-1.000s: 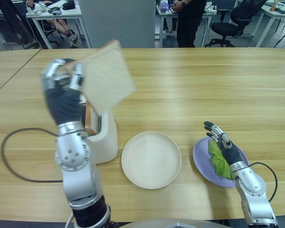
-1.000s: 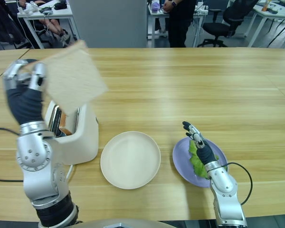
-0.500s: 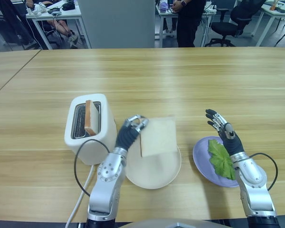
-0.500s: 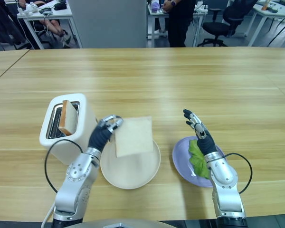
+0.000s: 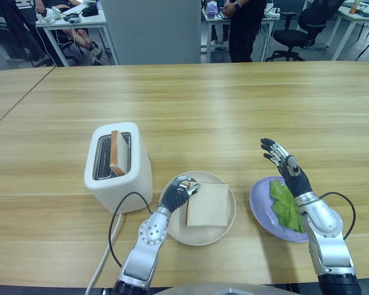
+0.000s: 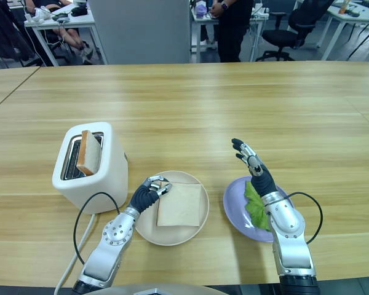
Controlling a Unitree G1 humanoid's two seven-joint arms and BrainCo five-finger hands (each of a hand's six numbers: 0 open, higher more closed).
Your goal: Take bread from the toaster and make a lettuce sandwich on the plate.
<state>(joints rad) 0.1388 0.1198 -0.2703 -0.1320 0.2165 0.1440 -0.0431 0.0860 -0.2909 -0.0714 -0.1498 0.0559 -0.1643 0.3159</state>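
On the wooden table, the square white bread slice had reached the round cream plate, base laid; left robot hand still pinched it, right robot hand open.

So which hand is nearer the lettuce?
Right. The right hand hovers just over the lettuce; the left hand is off to its left, at the bread on the other plate.

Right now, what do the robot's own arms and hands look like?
Both forearms are silver metal shells with round, bolted joint caps. The left robot hand and right robot hand have black glove-like palms and wrists, with fingers of silver and black segments. A thin black cable loops out beside each forearm.
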